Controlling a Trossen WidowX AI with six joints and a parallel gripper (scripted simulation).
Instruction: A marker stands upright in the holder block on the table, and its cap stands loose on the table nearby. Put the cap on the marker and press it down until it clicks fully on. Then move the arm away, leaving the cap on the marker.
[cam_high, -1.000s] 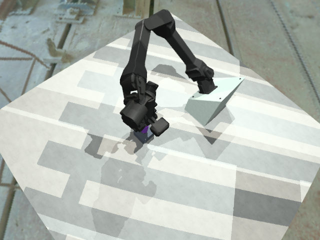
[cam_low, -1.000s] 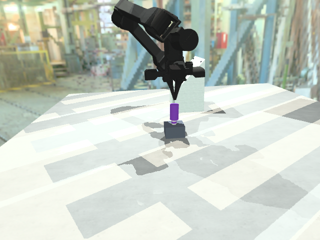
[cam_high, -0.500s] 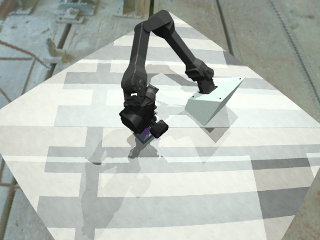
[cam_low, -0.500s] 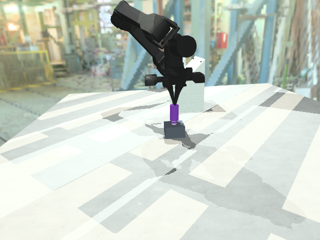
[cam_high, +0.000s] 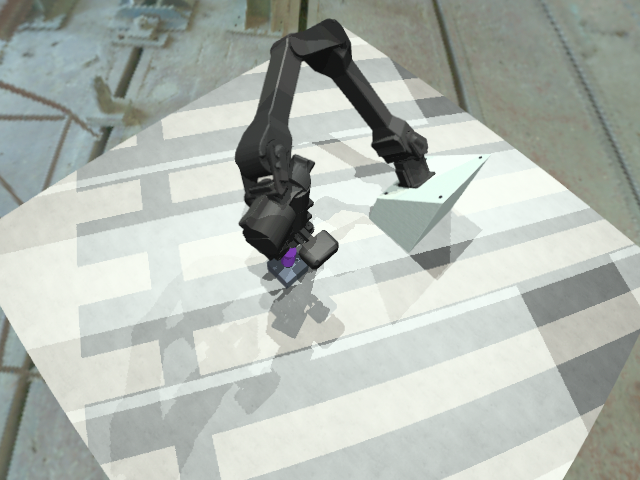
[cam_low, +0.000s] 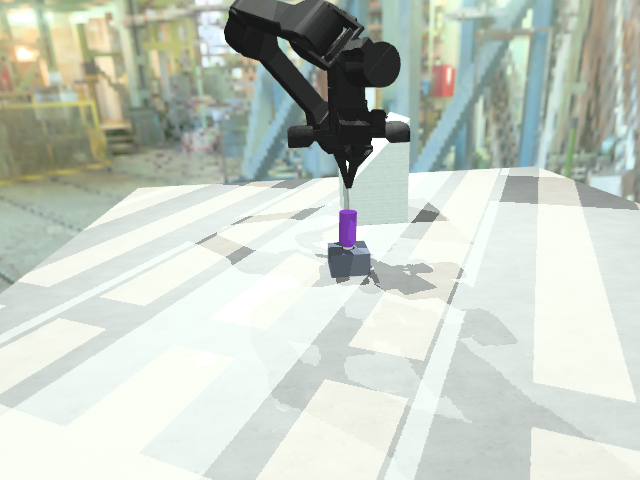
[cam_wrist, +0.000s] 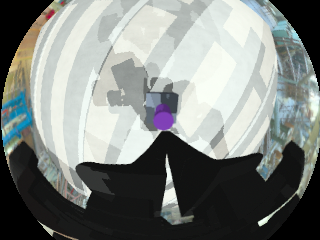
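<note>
The purple cap stands upright over the marker in the dark blue-grey holder block. In the exterior view its lower rim is close to the block's top, with only a thin pale band of the marker showing below it. The rest of the marker is hidden. My gripper is shut and empty, its fingertips together. It hangs above the cap with a visible gap between the tips and the cap's top.
The arm's base stands on a pale green wedge-shaped mount, right of the block in the top view and behind it in the exterior view. The arm arches high over the striped table. Shadows of the arm lie around the block.
</note>
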